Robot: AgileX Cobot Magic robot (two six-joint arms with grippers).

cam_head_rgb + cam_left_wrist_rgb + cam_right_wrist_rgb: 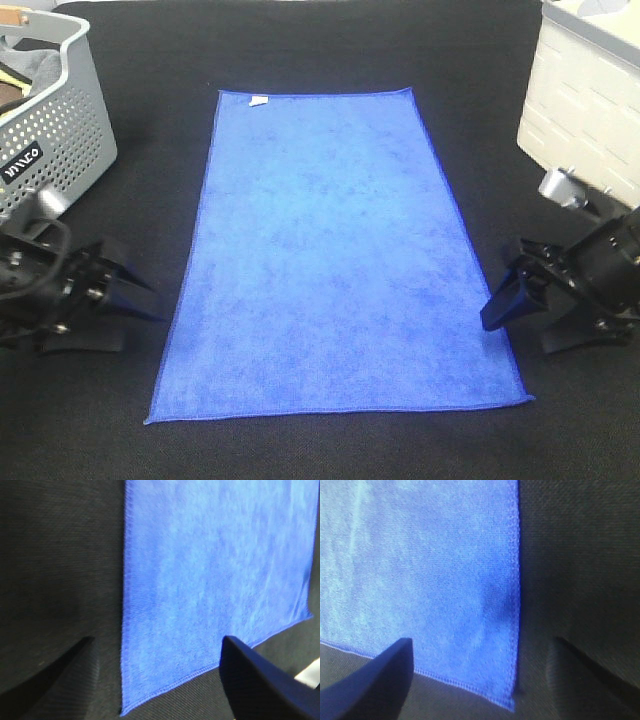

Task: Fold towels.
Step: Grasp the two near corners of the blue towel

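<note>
Towels: one royal-blue rectangular microfibre towel (335, 260), flat on black fabric tabletop (330, 50).
Grippers: two; left gripper (140, 298) and right gripper (505, 285), fingers spread, empty.
Containers: one perforated grey plastic basket (60, 130), one white crate (585, 100).

A black fabric table (330, 50) bears a flat blue towel (335, 260), a grey perforated basket (60, 130) and a white crate (585, 110).

Grey basket (60, 130) far left, white bin (585, 100) far right; tabletop (320, 50) around towel (335, 260) open.
</note>
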